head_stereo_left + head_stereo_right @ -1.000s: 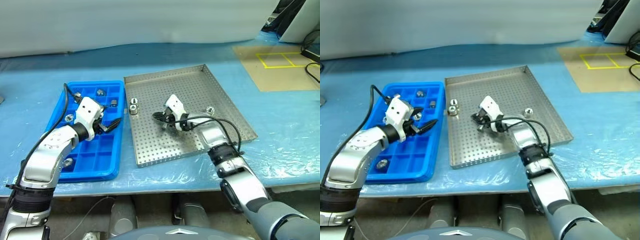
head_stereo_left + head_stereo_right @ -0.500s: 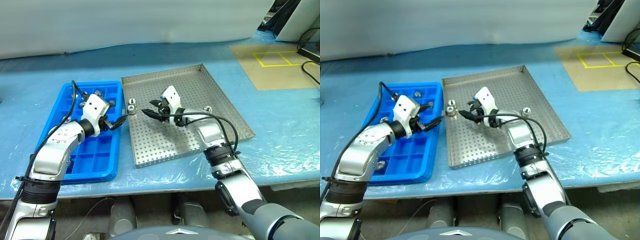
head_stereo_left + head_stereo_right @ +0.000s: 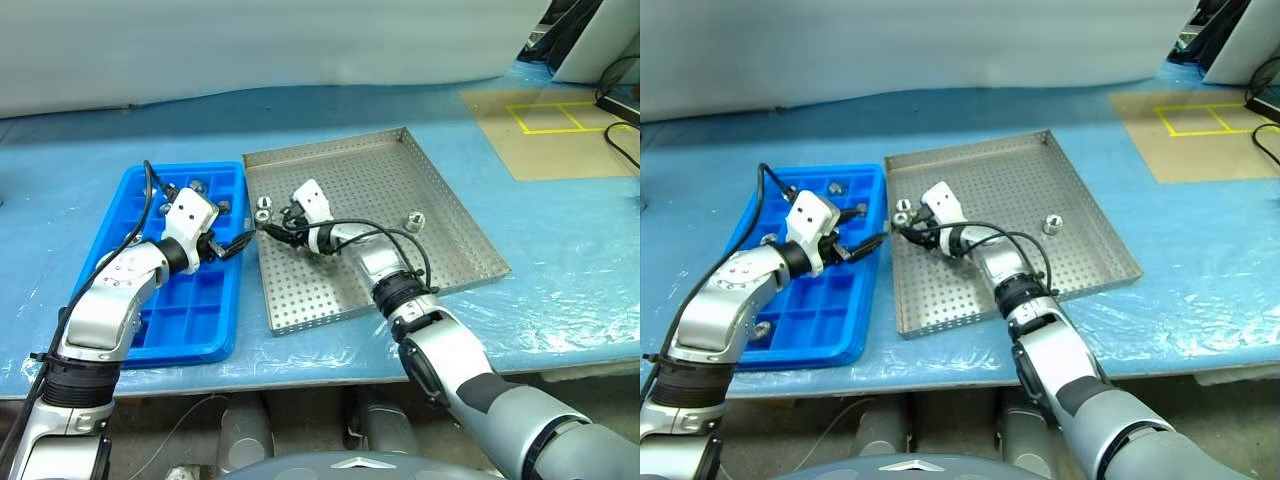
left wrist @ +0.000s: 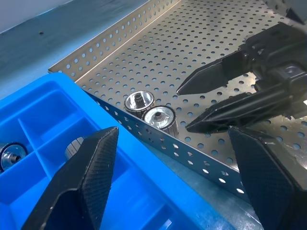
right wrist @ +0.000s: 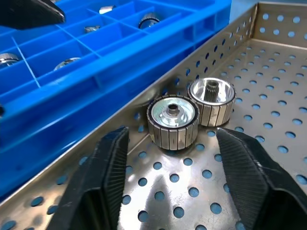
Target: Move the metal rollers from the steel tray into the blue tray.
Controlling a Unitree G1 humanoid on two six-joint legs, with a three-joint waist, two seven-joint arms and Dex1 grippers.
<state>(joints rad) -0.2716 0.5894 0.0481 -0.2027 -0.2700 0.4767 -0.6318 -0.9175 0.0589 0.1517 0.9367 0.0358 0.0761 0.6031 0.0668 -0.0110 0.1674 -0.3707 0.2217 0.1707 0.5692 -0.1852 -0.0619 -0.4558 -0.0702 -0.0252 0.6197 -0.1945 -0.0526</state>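
Rollers [image 5: 172, 122] partly hidden beside steel tray [image 5: 268, 143] rim, blue tray [image 5: 120, 62] cropped.

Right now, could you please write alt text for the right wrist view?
Two metal rollers stand side by side against the steel tray rim, just ahead of the right gripper, its jaws open. The blue tray lies beyond.

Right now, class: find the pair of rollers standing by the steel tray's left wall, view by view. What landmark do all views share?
Left eye view: pair of rollers ahead of the right gripper.
Right eye view: same spot.
Left wrist view: centre.
Right wrist view: centre, between the fingers.
Landmark: steel tray's perforated wall against the blue tray.
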